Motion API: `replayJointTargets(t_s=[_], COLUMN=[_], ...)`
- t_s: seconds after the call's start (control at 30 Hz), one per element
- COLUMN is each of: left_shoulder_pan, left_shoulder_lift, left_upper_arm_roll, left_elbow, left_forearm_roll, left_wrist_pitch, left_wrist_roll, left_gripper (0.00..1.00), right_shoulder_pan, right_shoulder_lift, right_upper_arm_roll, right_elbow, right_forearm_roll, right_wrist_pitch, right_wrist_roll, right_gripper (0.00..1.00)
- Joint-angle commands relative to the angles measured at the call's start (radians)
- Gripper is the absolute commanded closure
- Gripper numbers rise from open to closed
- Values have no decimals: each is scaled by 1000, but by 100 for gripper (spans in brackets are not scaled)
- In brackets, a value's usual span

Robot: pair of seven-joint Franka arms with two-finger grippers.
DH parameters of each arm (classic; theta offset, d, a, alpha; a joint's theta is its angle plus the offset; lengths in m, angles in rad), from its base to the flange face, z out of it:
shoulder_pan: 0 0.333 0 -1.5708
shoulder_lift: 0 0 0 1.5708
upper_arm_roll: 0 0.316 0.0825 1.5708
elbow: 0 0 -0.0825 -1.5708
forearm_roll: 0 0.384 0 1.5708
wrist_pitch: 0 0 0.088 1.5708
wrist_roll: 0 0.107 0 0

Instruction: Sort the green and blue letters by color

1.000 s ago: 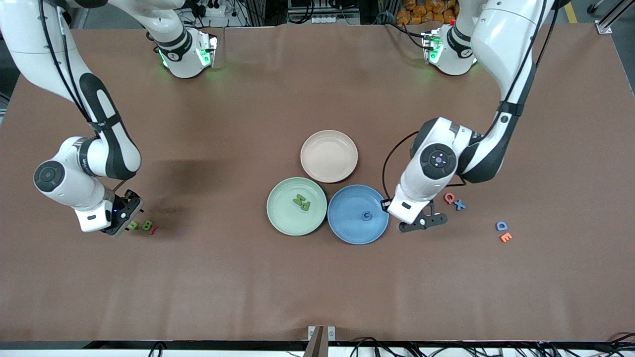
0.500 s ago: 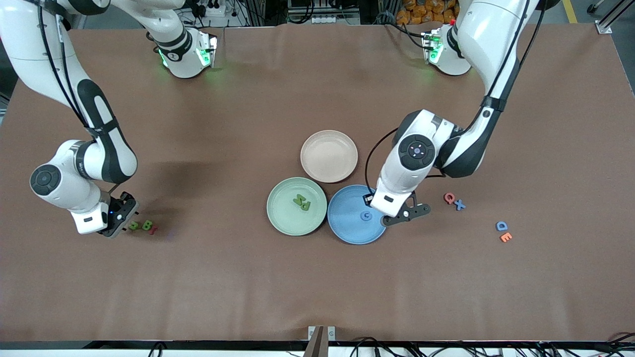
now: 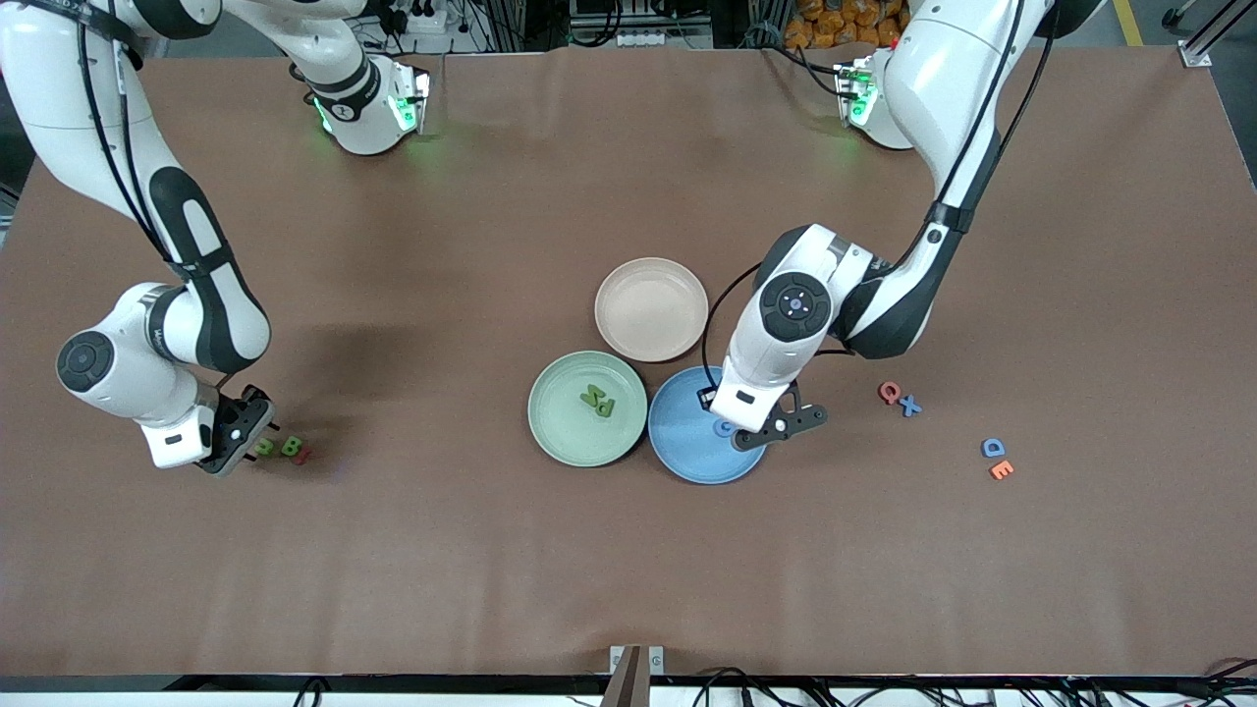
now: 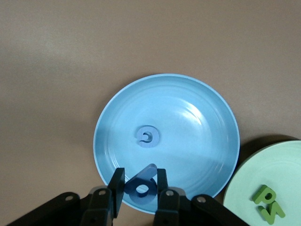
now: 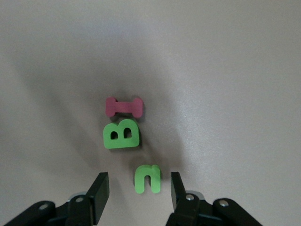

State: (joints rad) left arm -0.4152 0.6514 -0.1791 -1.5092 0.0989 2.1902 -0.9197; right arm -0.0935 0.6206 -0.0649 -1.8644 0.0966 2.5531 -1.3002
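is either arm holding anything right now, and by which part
The left gripper, over the blue plate, holds a blue letter, pinched by its two sides. The right gripper holds nothing; its jaws stand open around a green letter on the table.

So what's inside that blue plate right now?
One small blue letter lies in the blue plate. The left gripper holds another blue letter above its rim; nothing looks covered.

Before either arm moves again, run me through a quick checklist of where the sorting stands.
1. Left gripper shut on a blue letter: ok.
2. It is over the blue plate: ok.
3. Blue G already in that plate: ok.
4. Right gripper, jaws open, straddles the green n: ok.
5. Green B lies apart from those jaws: ok.
6. Blue X and blue D sorted: not ok, on the table.
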Motion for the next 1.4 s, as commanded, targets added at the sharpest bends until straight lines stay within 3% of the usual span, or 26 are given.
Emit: replayJointTargets(t_s=[0.0,0.87,0.97,1.1,1.17,1.27,1.37], left_shoulder_pan=[-14,-14,-13,-11,-10,-10,-10], left_shoulder_lift=[30,85,85,85,83,83,83], left_upper_arm_roll=[16,29,29,29,29,29,29], left_elbow=[50,50,50,50,50,50,50], left_forearm_roll=[-18,-15,-15,-15,-13,-15,-13], left_wrist_pitch=[-18,42,42,42,42,42,42], left_wrist_roll=[-10,4,4,5,7,7,7], left_gripper=[80,79,72,45,37,32,31], right_shoulder_pan=[-6,-5,-5,-3,-2,0,0], right_shoulder_lift=[31,57,57,59,57,57,54], right_upper_arm_roll=[-6,-13,-13,-13,-13,-13,-13], right_elbow=[42,57,57,57,57,59,59], right_forearm_roll=[20,25,25,25,25,26,51], right_wrist_pitch=[-5,-5,-7,-7,-7,-10,-13], right_wrist_roll=[-36,-27,-24,-24,-22,-19,-16], right_gripper=[39,47,53,71,82,97,100])
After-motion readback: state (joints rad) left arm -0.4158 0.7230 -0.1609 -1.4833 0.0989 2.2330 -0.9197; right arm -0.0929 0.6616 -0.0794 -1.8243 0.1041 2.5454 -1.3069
